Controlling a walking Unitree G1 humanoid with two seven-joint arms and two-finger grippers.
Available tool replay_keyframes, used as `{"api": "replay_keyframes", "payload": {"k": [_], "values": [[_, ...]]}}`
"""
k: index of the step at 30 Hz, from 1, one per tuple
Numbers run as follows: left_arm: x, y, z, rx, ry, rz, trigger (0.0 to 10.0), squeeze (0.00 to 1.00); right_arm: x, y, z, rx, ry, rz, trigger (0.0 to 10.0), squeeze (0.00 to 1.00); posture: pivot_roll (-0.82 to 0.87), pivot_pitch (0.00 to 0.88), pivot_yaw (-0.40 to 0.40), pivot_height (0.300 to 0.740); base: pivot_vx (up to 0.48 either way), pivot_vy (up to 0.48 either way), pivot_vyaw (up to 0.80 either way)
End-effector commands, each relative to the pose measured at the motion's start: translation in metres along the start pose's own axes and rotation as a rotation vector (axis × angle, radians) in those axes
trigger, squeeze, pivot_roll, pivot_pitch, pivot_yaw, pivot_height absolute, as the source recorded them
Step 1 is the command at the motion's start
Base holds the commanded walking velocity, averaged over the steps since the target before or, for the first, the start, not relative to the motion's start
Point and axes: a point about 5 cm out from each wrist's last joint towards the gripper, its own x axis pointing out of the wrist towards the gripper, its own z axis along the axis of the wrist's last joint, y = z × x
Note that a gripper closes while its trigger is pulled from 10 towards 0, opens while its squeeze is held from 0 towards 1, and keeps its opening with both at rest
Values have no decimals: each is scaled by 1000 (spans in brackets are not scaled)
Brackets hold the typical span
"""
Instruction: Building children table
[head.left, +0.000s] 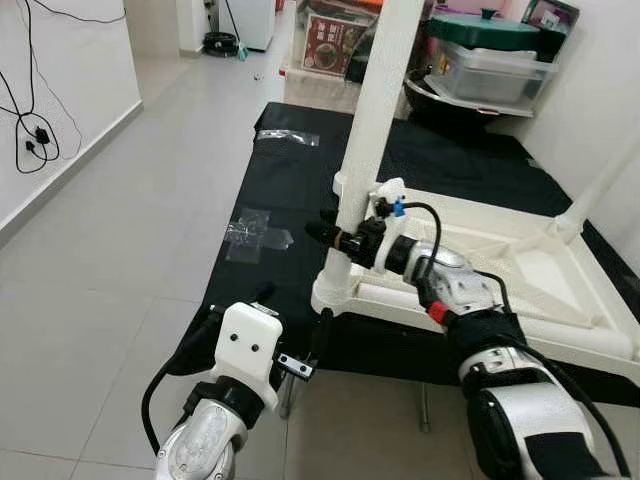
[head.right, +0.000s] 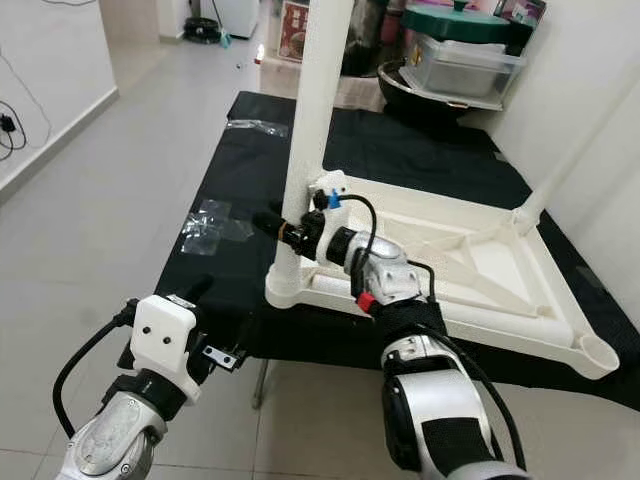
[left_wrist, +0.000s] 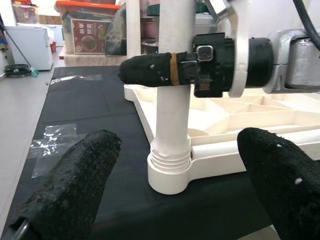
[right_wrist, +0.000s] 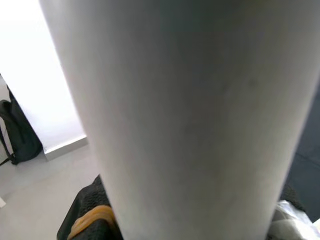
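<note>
Right pincer (head.left: 335, 236) clamped around white table leg (head.left: 375, 110) just above its threaded foot, likely to turn or steady it in corner socket (left_wrist: 169, 176) of upturned white tabletop (head.left: 520, 270) lying on black-covered desk (head.left: 270, 180). Left pincer (left_wrist: 175, 165) spread wide and empty, held low at desk's near edge facing that socket, seemingly ready to brace the joint.

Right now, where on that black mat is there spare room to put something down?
The black mat is bare between the clear plastic wrappers and the upturned white tabletop, and beyond it toward the storage boxes. It is crowded at the near corner, where the right hand grips the table leg.
</note>
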Motion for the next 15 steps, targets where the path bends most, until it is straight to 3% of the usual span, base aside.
{"api": "replay_keyframes", "payload": {"k": [1, 3, 4, 7, 10, 12, 15], "values": [[-1, -1, -1, 3, 2, 1, 10000, 0, 3, 0, -2, 10, -1, -39, 0, 0, 134, 27, -164, 740, 0, 0, 0], [-1, -1, -1, 2, 3, 1, 10000, 0, 3, -2, -3, 7, -15, -61, 0, 0, 133, 29, -161, 740, 0, 0, 0], [0, -1, -1, 1, 3, 0, 10000, 0, 2, -5, -6, 3, -25, -149, 0, 0, 124, 32, -157, 740, 0, 0, 0], [0, -1, -2, 0, 4, -1, 10000, 0, -1, -9, -10, 1, -32, -239, 0, 0, 124, 33, -159, 740, 0, 0, 0], [1, 0, -1, -2, 2, -2, 10000, 0, -15, -24, -15, 38, -38, -665, 0, 0, 110, 33, -153, 740, 0, 0, 0], [1, 0, -2, -5, 2, -1, 10000, 0, -19, -27, -18, 49, -35, -774, 0, 0, 110, 33, -153, 740, 0, 0, 0], [-1, 0, -4, 1, 12, -12, 10000, 0, -28, -18, -26, 135, -57, -1034, 0, 0, 90, 41, -140, 740, 0, 0, 0]]}}
